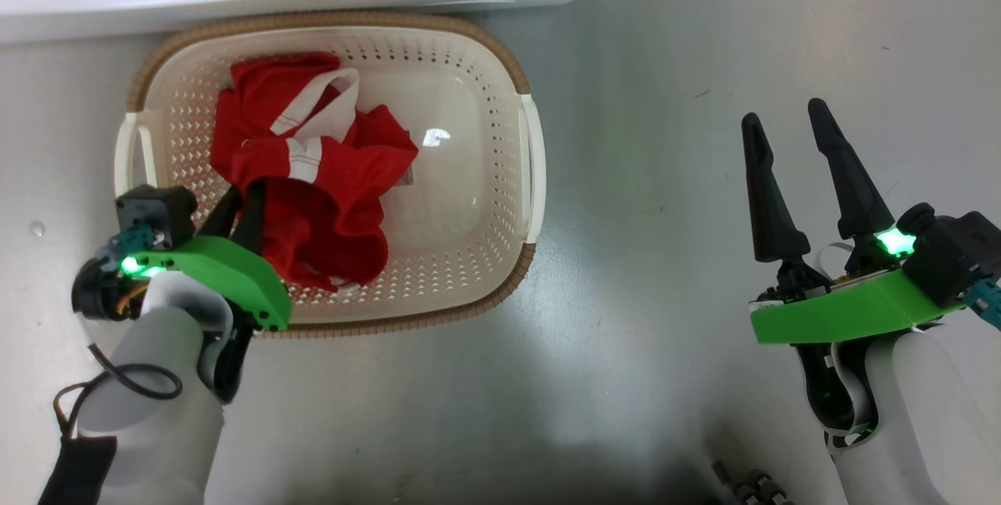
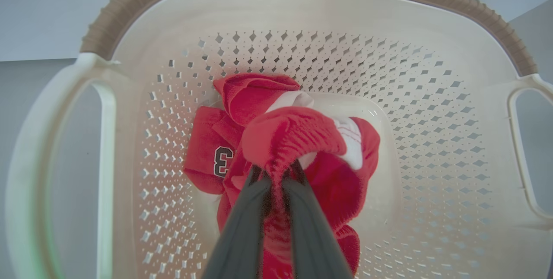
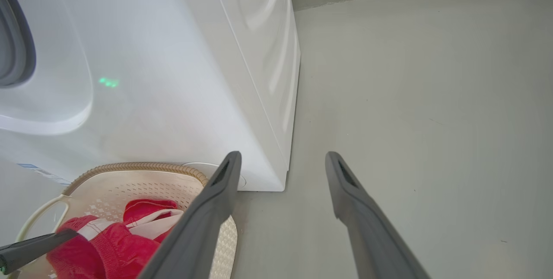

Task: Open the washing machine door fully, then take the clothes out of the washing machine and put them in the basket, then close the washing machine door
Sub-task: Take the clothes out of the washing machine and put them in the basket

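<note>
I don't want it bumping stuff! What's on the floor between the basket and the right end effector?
Only bare grey floor lies between the basket and the right end effector, as the head view shows.

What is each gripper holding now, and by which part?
The left gripper pinches the clothes by a bunched red fold at the top of the pile in the basket. The right gripper is open and holds nothing.
</note>
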